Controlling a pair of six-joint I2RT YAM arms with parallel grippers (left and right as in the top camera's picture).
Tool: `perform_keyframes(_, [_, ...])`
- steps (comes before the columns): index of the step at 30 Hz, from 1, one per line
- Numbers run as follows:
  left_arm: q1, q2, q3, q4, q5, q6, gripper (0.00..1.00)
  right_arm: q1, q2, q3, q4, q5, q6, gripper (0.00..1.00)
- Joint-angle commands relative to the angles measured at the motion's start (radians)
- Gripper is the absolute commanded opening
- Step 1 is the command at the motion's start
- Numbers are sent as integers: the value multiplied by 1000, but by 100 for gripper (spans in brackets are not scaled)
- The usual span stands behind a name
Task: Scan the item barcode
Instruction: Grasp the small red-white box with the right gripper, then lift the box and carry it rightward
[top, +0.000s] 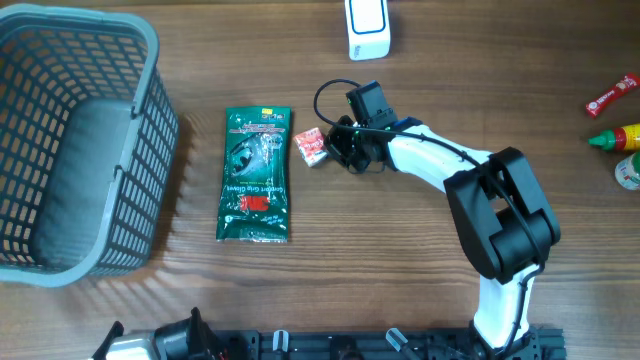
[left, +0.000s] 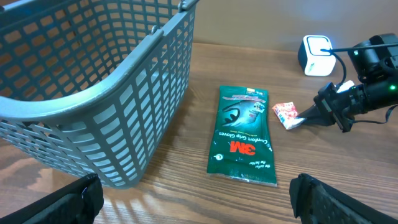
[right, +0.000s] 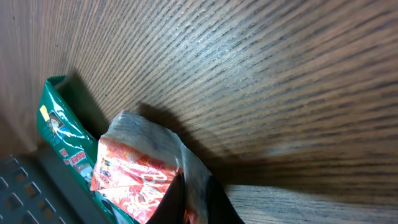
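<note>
Right gripper (top: 332, 150) is clamping the red sachet (top: 310, 146), print illegible, beside the "3M Comfort Grip Gloves" pack (top: 256, 175); left gripper (left: 199, 202) is gaping, empty.

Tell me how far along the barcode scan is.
Done: right gripper is at the red packet. In hand: jaws shut on its edge, packet low at the table. Left: carrying it to the white scanner and showing its barcode; the green glove pack lies untouched.
</note>
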Motion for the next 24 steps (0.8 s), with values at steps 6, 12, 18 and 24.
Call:
perform_keyframes(6, [3, -6, -1, 3, 12, -2, 100, -181, -120, -11, -348, -336, -384, 4])
perform_keyframes(12, [3, -6, -1, 3, 12, -2, 100, -354, -202, -11, -792, -487, -720, 4])
perform_keyframes(18, [3, -6, -1, 3, 12, -2, 100, -373, -203, -12, -1079, -498, -1031, 4])
perform_keyframes(24, [3, -6, -1, 3, 12, -2, 100, -373, -231, -14, -1256, -642, -1278, 4])
